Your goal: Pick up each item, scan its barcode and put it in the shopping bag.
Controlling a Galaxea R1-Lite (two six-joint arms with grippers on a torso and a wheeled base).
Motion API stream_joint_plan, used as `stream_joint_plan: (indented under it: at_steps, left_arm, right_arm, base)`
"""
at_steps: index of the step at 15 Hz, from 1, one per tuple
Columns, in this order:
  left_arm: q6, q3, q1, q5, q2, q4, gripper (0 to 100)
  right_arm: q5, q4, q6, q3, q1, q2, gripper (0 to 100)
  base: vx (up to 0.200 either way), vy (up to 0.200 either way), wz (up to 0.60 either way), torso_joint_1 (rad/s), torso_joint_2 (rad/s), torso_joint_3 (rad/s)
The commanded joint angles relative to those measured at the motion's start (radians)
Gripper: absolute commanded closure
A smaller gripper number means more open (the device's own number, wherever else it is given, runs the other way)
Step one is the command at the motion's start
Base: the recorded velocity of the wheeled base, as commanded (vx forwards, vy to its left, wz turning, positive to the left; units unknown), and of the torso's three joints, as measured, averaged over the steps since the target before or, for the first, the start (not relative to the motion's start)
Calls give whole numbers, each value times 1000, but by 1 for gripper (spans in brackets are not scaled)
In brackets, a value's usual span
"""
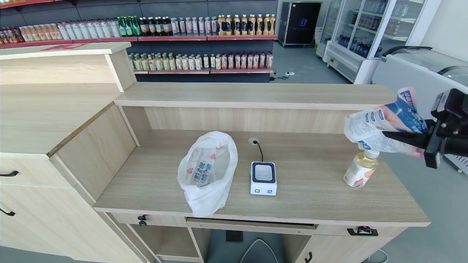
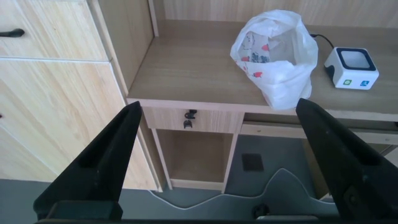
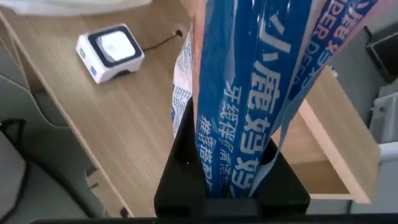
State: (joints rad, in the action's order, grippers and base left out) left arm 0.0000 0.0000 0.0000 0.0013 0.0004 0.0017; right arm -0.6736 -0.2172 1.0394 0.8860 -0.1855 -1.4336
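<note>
1. Clamped between the closed fingers of the right hand (image 1: pixel 405 140), the blue-and-white packet (image 1: pixel 380 126) hangs raised over the right end of the tabletop (image 1: pixel 310 199). The grip is at one end, and the rest of the pouch juts out to that hand's left.
2. Right below the hand an upright bottle (image 1: pixel 361 170) stands on the tabletop. Its cap is close under the packet, and I cannot tell whether they touch.
3. Well to the hand's left and lower sits the scanner (image 1: pixel 263 178), with its window facing up. Just past it is the shopping bag (image 1: pixel 208 171), mouth open, with one printed packet already inside.
4. The step in hand looks like the scan.
   - Keep the height while leaving the bottle, so the pouch does not knock it over.
   - Travel left, then lower the packet flat and close over the window.
   - I cannot tell which face carries the barcode, so a wrist roll may be needed.
   - The pouch is limp, so move slowly enough that it does not swing.
5. The left hand (image 2: pixel 219 107) is spread wide and holds nothing. It sits high, with the bag ahead of it and lower, well placed to steady the rim later.
</note>
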Motion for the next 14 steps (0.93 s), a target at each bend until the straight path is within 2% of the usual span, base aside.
stream_joint_plan:
  at_steps: [1,4,6,7,9,12,14]
  left_arm:
    - [0,0,0,0,0,0,0]
    - [0,0,0,0,0,0,0]
    - [-2,0,0,0,0,0,0]
    - [0,0,0,0,0,0,0]
    - [0,0,0,0,0,0,0]
    - [0,0,0,0,0,0,0]
    - [0,0,0,0,0,0,0]
  right_arm:
    - [-50,61,209,11,-144,-50,100]
    - [-198,73,367,28,-178,-50,100]
    - [-207,84,531,61,-242,-77,100]
    - [-231,78,587,62,-244,-94,100]
    - [-282,62,653,62,-224,-123,100]
    - [-317,-25,671,2,-157,-186,100]
    - [-340,-30,682,-67,-121,-222,100]
  base:
    - [0,0,0,0,0,0]
    - [0,0,0,0,0,0]
    - [0,0,0,0,0,0]
    - [0,0,600,2,2,2]
    - [0,0,600,2,0,2]
    - [0,0,600,5,4,1]
    - [0,0,0,0,0,0]
